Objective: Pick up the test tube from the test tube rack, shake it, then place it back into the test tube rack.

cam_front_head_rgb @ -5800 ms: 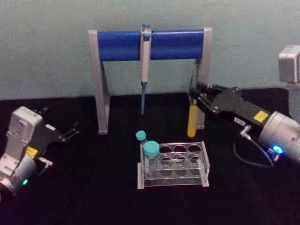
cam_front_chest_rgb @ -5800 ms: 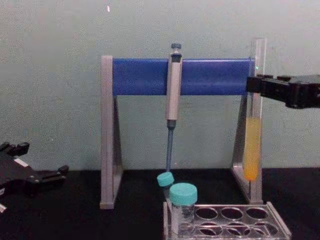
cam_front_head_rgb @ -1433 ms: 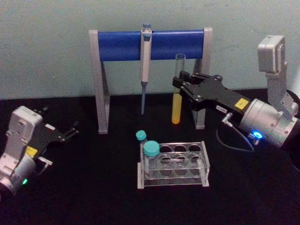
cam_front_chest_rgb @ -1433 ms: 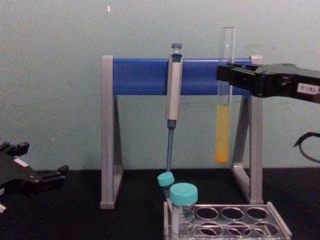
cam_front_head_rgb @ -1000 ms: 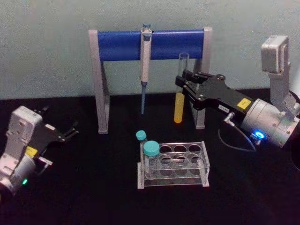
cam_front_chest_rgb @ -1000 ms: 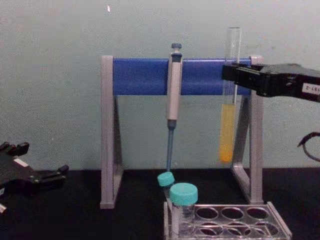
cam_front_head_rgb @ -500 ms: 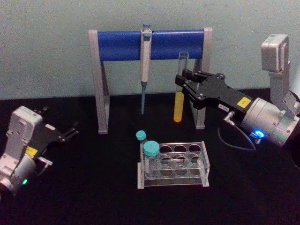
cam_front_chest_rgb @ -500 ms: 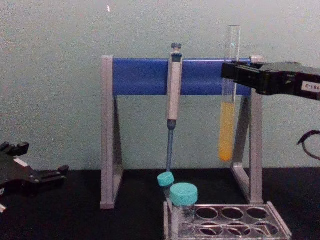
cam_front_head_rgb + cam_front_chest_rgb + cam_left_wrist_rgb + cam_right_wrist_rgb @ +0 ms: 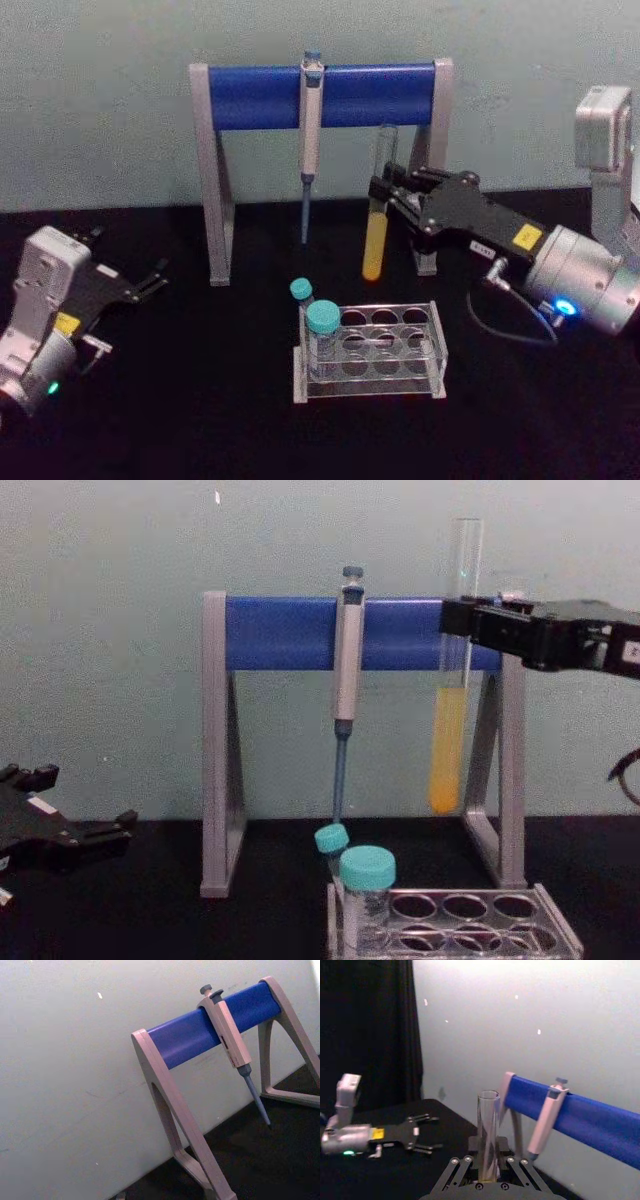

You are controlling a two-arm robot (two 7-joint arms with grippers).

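Far to the left of the test tube rack (image 9: 370, 386), our left gripper (image 9: 152, 277) is parked low over the black table, its fingers spread and holding nothing. It has not budged across the last few seconds.

At the rack's left end stand two teal-capped vials (image 9: 322, 318). The other holes look free to us. Behind the rack, the pipette (image 9: 311, 110) hangs on the grey-and-blue pipette stand (image 9: 250, 97), untouched.

The change is all on the rack's right side. The test tube (image 9: 374, 240) is in the air behind the rack, upright, with yellow liquid in its lower part and its bottom well clear of the top plate. Our right gripper (image 9: 384, 192), reaching in from the rack's right, is clamped on the glass above the liquid. Seconds ago the tube hung farther right of the rack, by the stand's right leg. It then swung in over the rack's back edge, bobbed a little, and in the head view now sits nearer the rack.

We judge the shaking done or nearly so, and the return beginning. What remains is to line the tube's bottom over a free hole and lower it straight.
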